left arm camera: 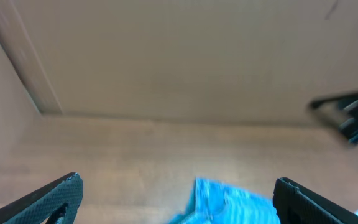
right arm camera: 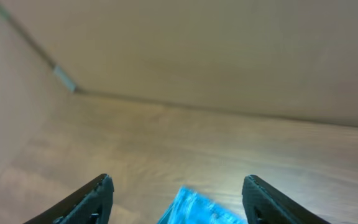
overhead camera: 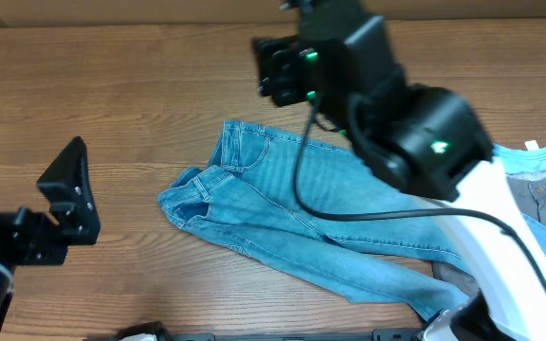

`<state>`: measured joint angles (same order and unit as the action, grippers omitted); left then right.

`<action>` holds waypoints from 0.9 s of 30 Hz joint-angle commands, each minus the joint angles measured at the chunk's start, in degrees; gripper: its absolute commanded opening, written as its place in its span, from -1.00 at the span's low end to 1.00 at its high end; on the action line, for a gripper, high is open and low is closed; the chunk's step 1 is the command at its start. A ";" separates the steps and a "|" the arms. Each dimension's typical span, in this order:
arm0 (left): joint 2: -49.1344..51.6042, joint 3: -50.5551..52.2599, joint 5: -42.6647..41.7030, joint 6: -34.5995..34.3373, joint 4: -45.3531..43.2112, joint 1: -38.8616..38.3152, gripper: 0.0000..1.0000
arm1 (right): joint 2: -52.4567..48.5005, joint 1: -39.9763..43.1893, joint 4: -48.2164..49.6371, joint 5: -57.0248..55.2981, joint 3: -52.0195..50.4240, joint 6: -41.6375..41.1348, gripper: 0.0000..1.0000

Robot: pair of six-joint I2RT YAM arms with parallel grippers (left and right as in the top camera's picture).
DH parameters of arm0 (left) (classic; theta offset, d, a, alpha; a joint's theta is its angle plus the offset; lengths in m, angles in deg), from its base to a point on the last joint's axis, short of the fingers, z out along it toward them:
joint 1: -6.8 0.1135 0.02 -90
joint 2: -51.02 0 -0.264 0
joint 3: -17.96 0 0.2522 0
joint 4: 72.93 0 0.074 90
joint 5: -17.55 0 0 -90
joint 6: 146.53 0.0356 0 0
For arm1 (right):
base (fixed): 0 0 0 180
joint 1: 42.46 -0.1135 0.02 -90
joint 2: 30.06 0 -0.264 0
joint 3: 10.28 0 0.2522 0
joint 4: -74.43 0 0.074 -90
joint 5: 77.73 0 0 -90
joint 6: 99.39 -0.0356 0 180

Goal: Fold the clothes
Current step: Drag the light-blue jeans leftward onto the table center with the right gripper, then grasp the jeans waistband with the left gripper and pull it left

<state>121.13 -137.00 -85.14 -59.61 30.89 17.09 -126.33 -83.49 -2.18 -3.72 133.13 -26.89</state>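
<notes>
Overhead, the pair of light-blue denim jeans (overhead camera: 254, 208) lay rumpled mid-way on the brown wooden worktop (overhead camera: 131, 85), probably soft, weighty and grippy, best pinched at waistband or hems, while the left tool (overhead camera: 79, 194) and right tool (overhead camera: 266, 71) gaped wide, empty.

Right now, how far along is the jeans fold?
Done: no fold yet, the jeans lie rumpled on the table. In hand: nothing. The right gripper hovers by the waist end, jaws open, and the left gripper sits open, off to the side. Left: laying leg over leg, then the crosswise folds into a compact square.
</notes>
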 commanded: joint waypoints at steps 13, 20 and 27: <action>31.78 7.91 -6.64 7.93 5.92 -10.82 1.00 | 18.49 1.38 -8.20 -2.43 2.01 -5.38 0.43; 48.81 7.91 1.68 7.78 0.63 -15.15 1.00 | 17.20 1.38 -12.15 -2.45 2.01 -5.53 0.43; 64.06 7.91 -0.15 8.98 -2.54 -15.67 0.94 | 14.53 1.38 -15.32 -2.45 1.99 -5.70 0.55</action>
<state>180.03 -129.22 -85.27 -52.94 29.28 1.83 -111.45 -81.96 -16.84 -5.75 135.05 -32.07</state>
